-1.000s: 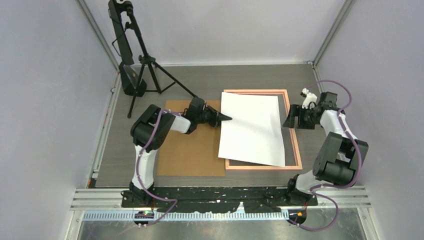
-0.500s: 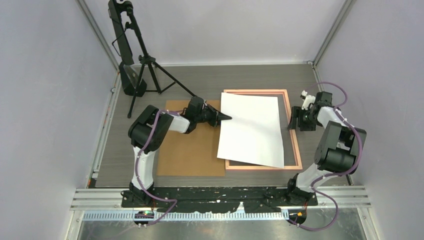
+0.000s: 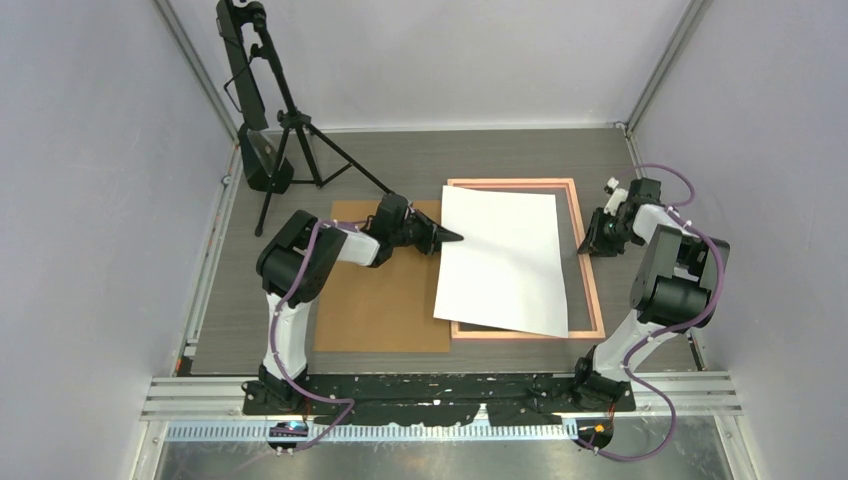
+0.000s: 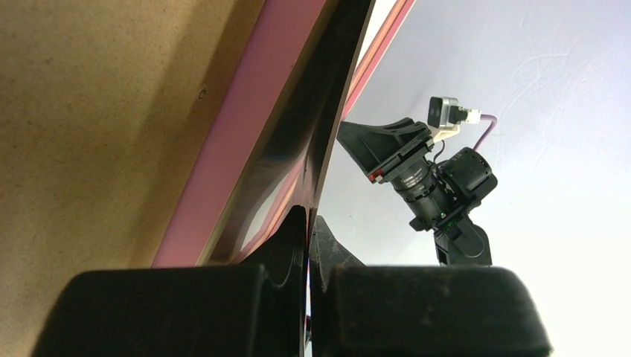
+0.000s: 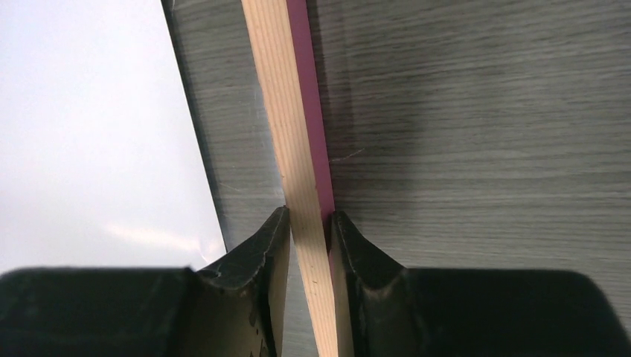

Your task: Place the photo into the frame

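Left gripper (image 3: 447,237) clenched on the photo's (image 3: 505,265) left edge. Right gripper (image 3: 590,243) pinches the frame's (image 3: 592,300) right rail, one finger each side. Photo lies white side up, skewed across the frame, left edge overhanging the left rail, near right corner on the near rail; not seated. Judgement: right should pin the frame while left draws the sheet rightward and twists it square, kept low and flat against creasing, letting go only once all edges sit inside the rails. Count: one photo, one frame, one brown board (image 3: 380,300), one tripod (image 3: 290,120), two arms.
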`<state>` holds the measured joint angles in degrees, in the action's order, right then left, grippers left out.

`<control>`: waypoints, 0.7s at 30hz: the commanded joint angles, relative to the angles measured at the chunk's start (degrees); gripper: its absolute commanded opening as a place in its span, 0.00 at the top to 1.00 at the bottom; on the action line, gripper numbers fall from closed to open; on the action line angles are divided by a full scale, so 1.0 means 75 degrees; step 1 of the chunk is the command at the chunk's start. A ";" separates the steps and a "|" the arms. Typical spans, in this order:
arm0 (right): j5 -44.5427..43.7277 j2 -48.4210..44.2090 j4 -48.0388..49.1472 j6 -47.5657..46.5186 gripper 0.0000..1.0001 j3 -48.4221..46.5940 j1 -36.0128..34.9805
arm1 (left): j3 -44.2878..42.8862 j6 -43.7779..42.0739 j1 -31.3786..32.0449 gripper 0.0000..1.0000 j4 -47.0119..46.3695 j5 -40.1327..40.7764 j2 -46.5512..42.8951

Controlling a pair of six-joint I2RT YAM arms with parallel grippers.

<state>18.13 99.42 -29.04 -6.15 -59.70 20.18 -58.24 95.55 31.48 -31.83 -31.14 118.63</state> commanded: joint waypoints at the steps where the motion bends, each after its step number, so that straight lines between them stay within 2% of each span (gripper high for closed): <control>1: -0.0268 0.0117 0.0348 0.0673 0.76 -0.0256 0.0004 | -0.0210 -0.0101 0.0009 1.00 -0.0025 -0.0141 -0.0248; 4: -0.0474 -0.0035 0.0540 0.1044 0.86 -0.0121 0.0014 | -0.0411 -0.0058 0.0007 1.00 -0.0124 -0.0163 -0.0102; 10: -0.0616 -0.0421 0.0645 0.1228 0.91 0.0171 0.0120 | -0.1158 0.0008 -0.0032 1.00 -0.0501 -0.0229 0.0414; 16: -0.0246 -0.0438 0.0493 0.1000 0.89 0.0290 0.0123 | -0.1768 -0.0088 -0.0093 1.00 -0.0375 -0.0234 0.0871; 21: -0.0089 -0.0520 0.0440 0.0881 0.78 0.0348 0.0114 | -0.2212 -0.0598 -0.0197 1.00 0.0163 -0.0226 0.1185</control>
<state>15.86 98.13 -25.19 -0.75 -57.84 20.78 -71.83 94.39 30.89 -32.21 -32.21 126.06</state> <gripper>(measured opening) 0.282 0.001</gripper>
